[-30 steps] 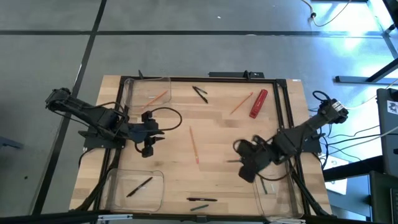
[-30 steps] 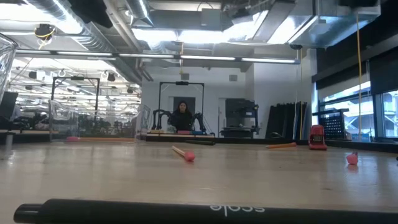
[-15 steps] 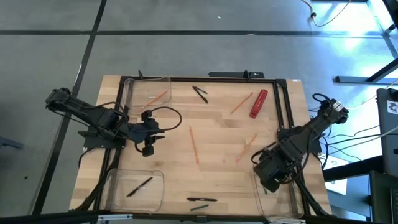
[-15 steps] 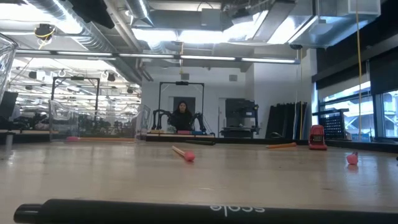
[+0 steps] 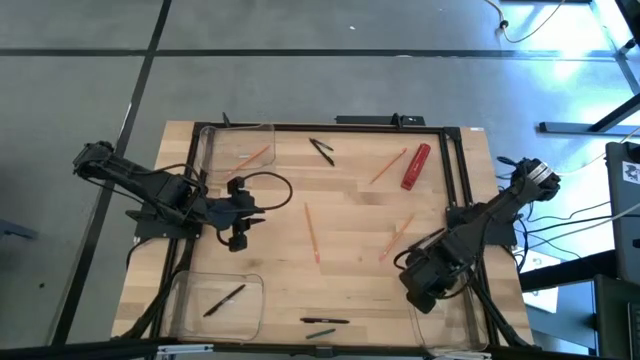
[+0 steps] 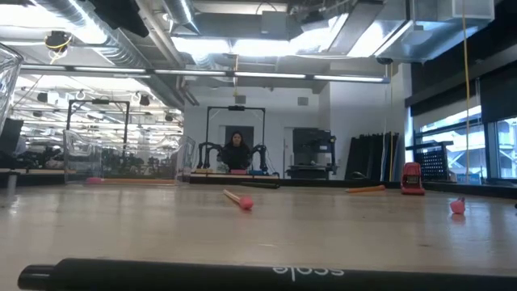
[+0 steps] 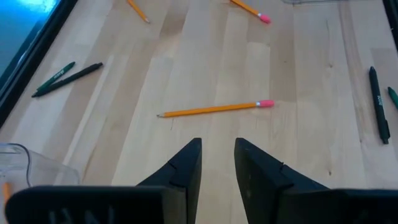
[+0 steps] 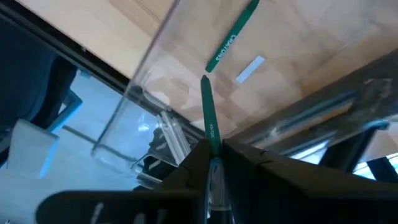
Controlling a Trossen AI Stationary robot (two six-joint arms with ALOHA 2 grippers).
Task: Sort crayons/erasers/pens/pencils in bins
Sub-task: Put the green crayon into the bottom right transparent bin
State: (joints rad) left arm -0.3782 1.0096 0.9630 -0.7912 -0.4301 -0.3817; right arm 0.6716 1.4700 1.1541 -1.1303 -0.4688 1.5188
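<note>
My right gripper (image 5: pixel 416 290) hangs over the near right bin (image 5: pixel 455 330), shut on a green pen (image 8: pixel 207 109). Another green pen (image 8: pixel 233 34) lies on that bin's floor. My left gripper (image 5: pixel 238 240) waits open above the table's left half, a pencil (image 7: pixel 214 110) lying flat just beyond its fingertips (image 7: pixel 191 149). More pencils (image 5: pixel 395 237) and black pens (image 5: pixel 322 150) lie flat on the wood. The far left bin (image 5: pixel 212 150) holds a pencil, and the near left bin (image 5: pixel 190 310) holds a pen. Only my left gripper shows in the low view. My right gripper pinches the green pen between its two fingers near one end (image 8: pixel 213 144). The pen lies along the fingers and sticks out past their tips. The fingers slant down from above. The pen is lifted clear, over the bin's open top.
A thick red cylinder (image 5: pixel 416 167) lies at the far right. Two pens (image 5: pixel 322 322) lie by the near edge. A black rail frame (image 5: pixel 460 180) runs round the table top. In the low view a person (image 6: pixel 236 152) sits far behind the table.
My right gripper has carried the green pen from the table's right middle toward the near right bin, sinking a little and rolling its wrist. A pencil it had stood over now shows.
</note>
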